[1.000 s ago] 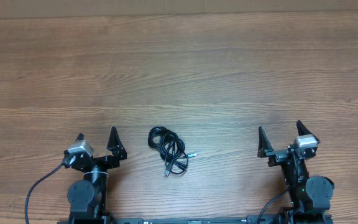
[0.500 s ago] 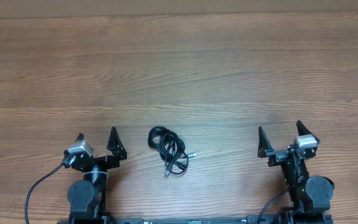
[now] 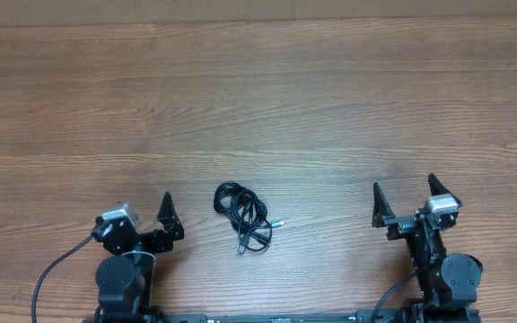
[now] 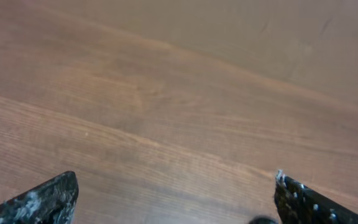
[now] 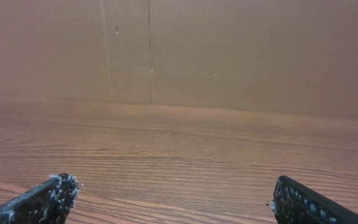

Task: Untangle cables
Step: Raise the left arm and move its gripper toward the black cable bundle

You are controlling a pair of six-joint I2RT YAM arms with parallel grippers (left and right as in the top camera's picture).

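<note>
Cables: the cables (image 3: 243,216), thin black cords, are lying in one small tangled bundle of overlapping loops near the front edge of the tabletop, between the two arms, closer to the left one and touching neither.
Tabletop: the wood-grain tabletop (image 3: 258,99) is filling almost the whole overhead view and carrying the bundle.
Back panel: a plain brown panel (image 5: 229,50) is standing upright along the far edge, showing in the right wrist view.
Left arm wire: a thick black wire (image 3: 54,272) is curving away from the camera on the left gripper toward the front edge.
Left end effector: the left end effector (image 3: 140,213) is sitting released, jaws spread wide and grasping nothing, just left of the bundle and apart from it.
Right end effector: the right end effector (image 3: 403,193) is also sitting released and grasping nothing, well apart from the bundle on its right.
Fingers: the dark, scuffed fingers (image 4: 48,199) are showing only bare wood between them in both wrist views.
Plug tips: one small pale plug tip (image 3: 280,222) is poking out at the bundle's right side and another (image 3: 240,252) at its lower end.
</note>
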